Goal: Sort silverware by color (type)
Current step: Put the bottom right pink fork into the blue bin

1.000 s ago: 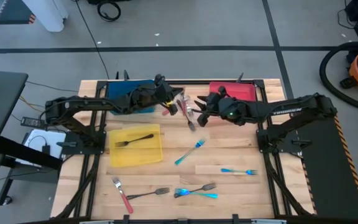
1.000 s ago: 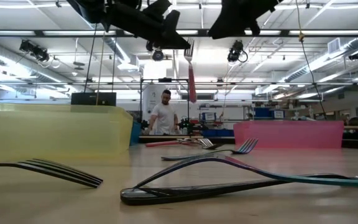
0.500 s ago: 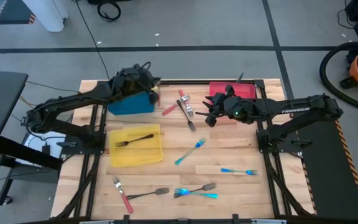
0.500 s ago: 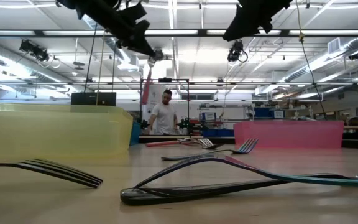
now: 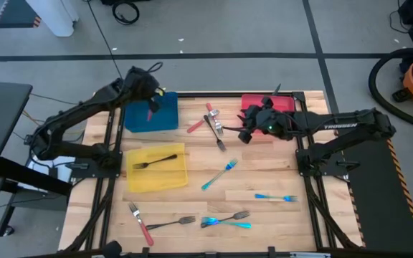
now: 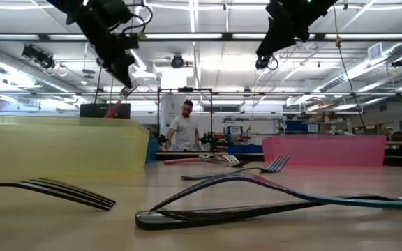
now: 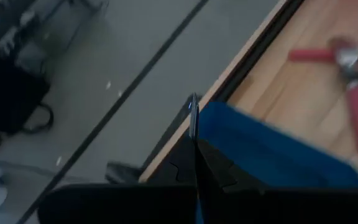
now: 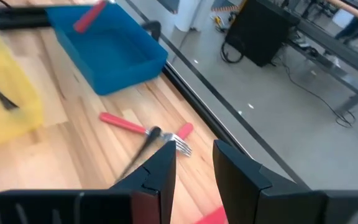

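Note:
My left gripper (image 5: 148,94) (image 6: 123,74) hangs over the blue tray (image 5: 150,118) at the far left, shut on a red-handled fork (image 5: 151,112) (image 6: 115,109). My right gripper (image 5: 241,134) (image 8: 194,159) is open in the air beside the red tray (image 5: 269,104), just right of a small pile of red and dark forks (image 5: 213,125) (image 8: 143,130) lying flat on the table. One dark fork (image 5: 155,160) lies in the yellow tray (image 5: 180,179). Blue, dark and red forks (image 5: 224,218) are scattered on the near half of the table. My left gripper holds the fork at its silver head end (image 6: 128,90), pinched between the two fingers, which come from above. Its wrist view shows the metal edge-on between the fingers (image 7: 193,118). The fork is lifted clear, and its red handle (image 8: 92,15) slants down over the blue tray.
Loose forks lie flat on the table: blue ones (image 5: 219,174) (image 5: 275,196), a red one (image 5: 140,223) and a dark one (image 5: 172,223) near the front edge. The three trays stand along the left and far sides. A person (image 6: 185,129) stands in the room beyond the table.
My left gripper has carried the red-handled fork from above the pile at the table's far middle toward the left, over the blue tray; the fork, first hanging upright, now slants. My right gripper has drawn back slightly toward the right.

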`<state>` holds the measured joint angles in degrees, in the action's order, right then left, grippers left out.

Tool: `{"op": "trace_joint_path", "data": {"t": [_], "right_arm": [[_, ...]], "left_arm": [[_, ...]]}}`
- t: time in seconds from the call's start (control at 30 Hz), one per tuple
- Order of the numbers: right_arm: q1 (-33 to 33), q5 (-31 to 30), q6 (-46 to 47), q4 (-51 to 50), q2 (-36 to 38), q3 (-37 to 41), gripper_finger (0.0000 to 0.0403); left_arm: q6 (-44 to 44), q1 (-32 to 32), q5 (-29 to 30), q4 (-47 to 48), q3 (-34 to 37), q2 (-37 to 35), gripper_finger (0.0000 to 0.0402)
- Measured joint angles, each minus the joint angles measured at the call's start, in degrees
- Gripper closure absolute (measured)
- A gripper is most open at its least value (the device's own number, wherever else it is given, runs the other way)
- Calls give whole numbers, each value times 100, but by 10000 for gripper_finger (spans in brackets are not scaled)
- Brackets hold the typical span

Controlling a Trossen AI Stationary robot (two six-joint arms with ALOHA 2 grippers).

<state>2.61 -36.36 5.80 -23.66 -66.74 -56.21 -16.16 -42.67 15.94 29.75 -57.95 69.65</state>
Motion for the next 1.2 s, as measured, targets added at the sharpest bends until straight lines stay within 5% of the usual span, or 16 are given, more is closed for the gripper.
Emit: {"op": "trace_joint_path", "data": {"t": [0.23, 0.87, 1.2], "right_arm": [[265, 0, 63, -288, -2, 0, 288], [365, 164, 47, -583, -4, 0, 288], [365, 190, 64, -649, -6, 0, 288]], "left_arm": [[-144, -344, -13, 628, 40, 299, 401], [-256, -383, -17, 381, 42, 1488, 401], [-252, -517, -4, 407, 42, 1488, 345]]}}
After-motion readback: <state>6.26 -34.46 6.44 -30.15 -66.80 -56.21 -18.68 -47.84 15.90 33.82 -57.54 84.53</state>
